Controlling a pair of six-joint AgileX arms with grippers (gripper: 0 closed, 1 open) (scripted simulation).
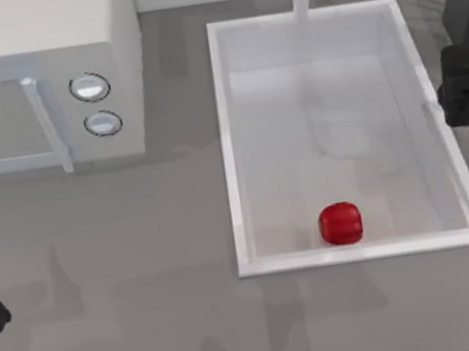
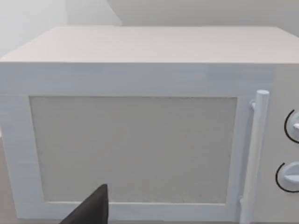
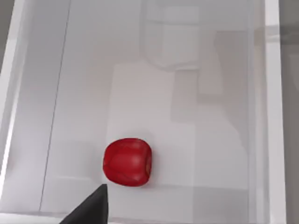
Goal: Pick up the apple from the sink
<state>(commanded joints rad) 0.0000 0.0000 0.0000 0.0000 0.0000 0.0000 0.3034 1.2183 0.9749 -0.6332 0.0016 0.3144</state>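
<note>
Where it lies untouched: apple (image 1: 341, 223) on sink (image 1: 228, 141) floor.

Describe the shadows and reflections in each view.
Top view: soft grey shadows streak the table; a faint faucet reflection lies on the sink floor. Right wrist view: the apple shows a small highlight, pale blocky reflections behind it. Left wrist view: the microwave is evenly lit.

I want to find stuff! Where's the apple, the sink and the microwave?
apple (image 1: 340, 223), top view, middle of its red skin.
sink (image 1: 226, 142), top view, left rim.
microwave (image 2: 133, 149), left wrist view, middle of its door panel.
</note>
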